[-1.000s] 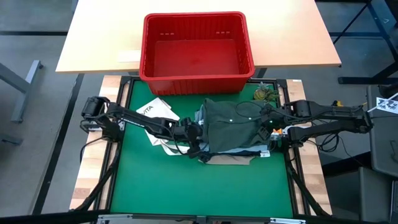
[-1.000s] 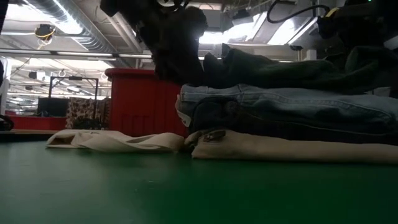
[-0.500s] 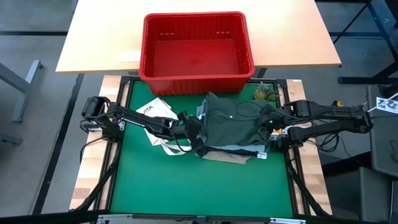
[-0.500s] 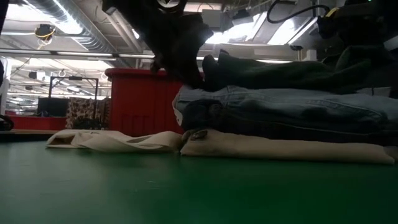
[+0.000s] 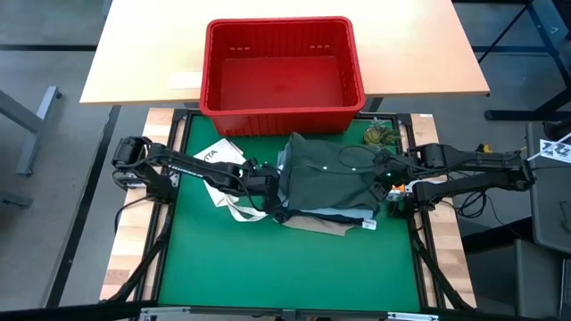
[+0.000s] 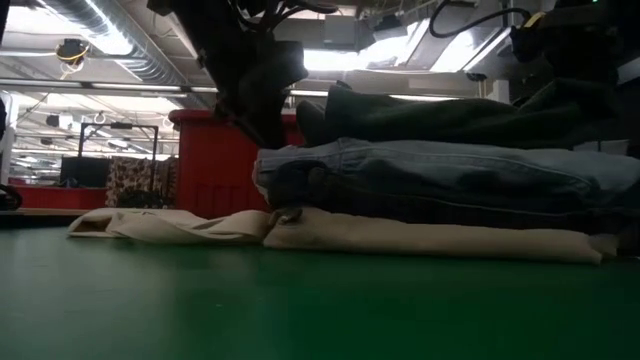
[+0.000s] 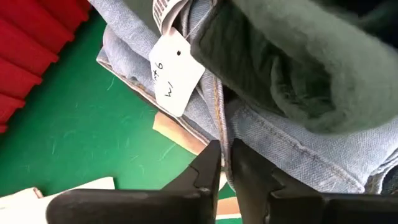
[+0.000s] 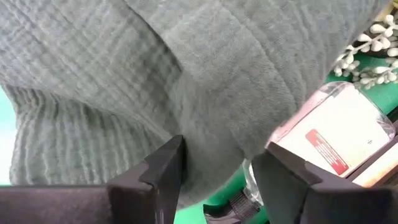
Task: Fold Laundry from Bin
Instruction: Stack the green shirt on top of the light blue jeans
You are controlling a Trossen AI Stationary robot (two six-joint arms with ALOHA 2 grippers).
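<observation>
The laundry lies stacked on the green mat: a dark olive-green piece point(image 5: 330, 174) on top, light blue jeans point(image 6: 430, 180) under it, and beige trousers point(image 6: 430, 238) at the bottom. My left gripper point(image 7: 225, 149) is at the stack's left edge, shut on the jeans. My right gripper point(image 8: 221, 155) stands open at the stack's right edge point(image 5: 385, 185), with a bulge of the olive-green piece point(image 8: 205, 81) between its fingers. The red bin point(image 5: 282, 120) stands beyond the mat's far edge. My left gripper pinches the light blue jeans at a stitched edge point(image 7: 219, 124) on the stack's left end, next to a white paper tag point(image 7: 176, 74). It comes slanting down from the table's left. The jeans stay lying between the other two pieces. My right gripper has olive-green cloth between its open fingers; I cannot tell whether they touch it.
A white tote bag point(image 5: 223, 169) lies flat on the mat left of the stack, under my left arm. A clear bottle with a red label point(image 8: 336, 137) and a small sprig point(image 5: 379, 135) sit at the mat's right. Bare mat point(image 5: 285, 267) lies toward the near edge.
My left gripper has moved toward the table's left edge and tipped. The stack's left end, jeans and beige trousers alike, has slid a little leftward along the mat with it. My right arm has kept still.
</observation>
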